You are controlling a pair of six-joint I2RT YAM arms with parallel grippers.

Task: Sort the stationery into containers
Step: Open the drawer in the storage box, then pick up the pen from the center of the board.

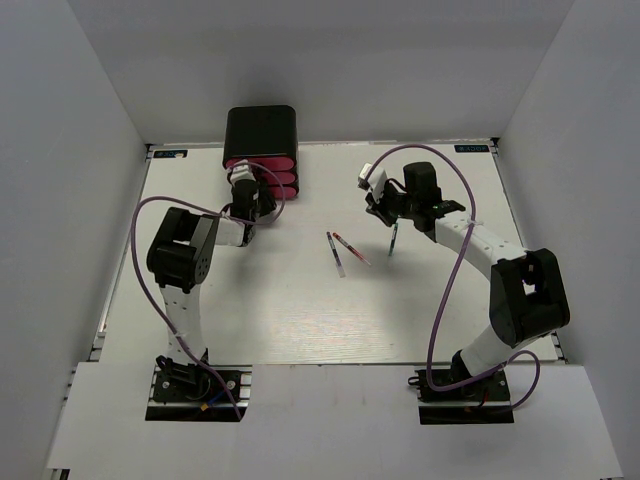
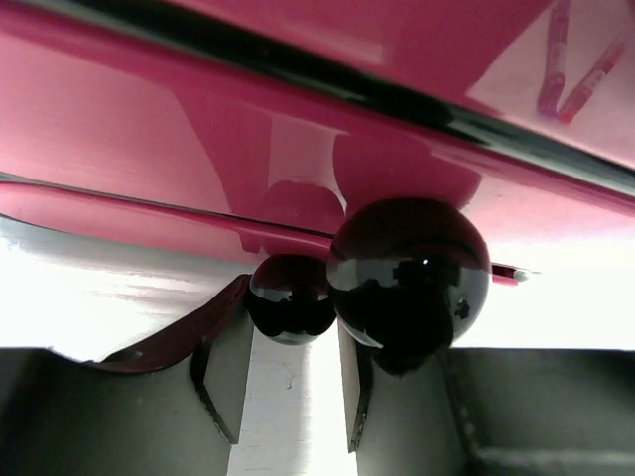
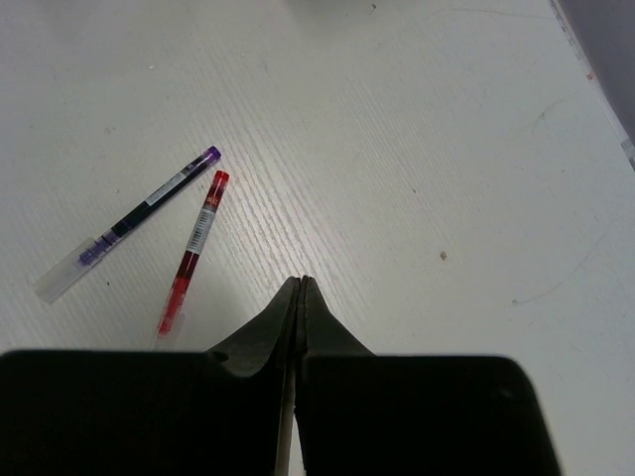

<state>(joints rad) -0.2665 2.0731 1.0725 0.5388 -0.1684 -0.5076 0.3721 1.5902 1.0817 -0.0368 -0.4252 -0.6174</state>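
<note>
Nearest, a purple pen and a red pen lay loose on the surface. The right pincer, shut and empty, should wait. Farther off, the left pincer was clamped on a black knob of the pink drawers. It should pull straight.

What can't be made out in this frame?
Drawer contents: hidden in every view by the black box and pink drawer fronts.
Print on the red pen: too small, right wrist view.
</note>
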